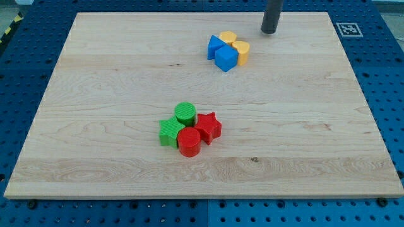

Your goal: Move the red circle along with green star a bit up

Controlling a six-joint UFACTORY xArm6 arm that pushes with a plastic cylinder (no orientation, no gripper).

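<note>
Resting on wooden board (95,126) over blue pegboard (385,75): red circle (189,142), green star (170,132).

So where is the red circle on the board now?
The red circle sits below the view's centre, at the bottom of a tight cluster, with the green star on its left and the red star to its upper right.
</note>
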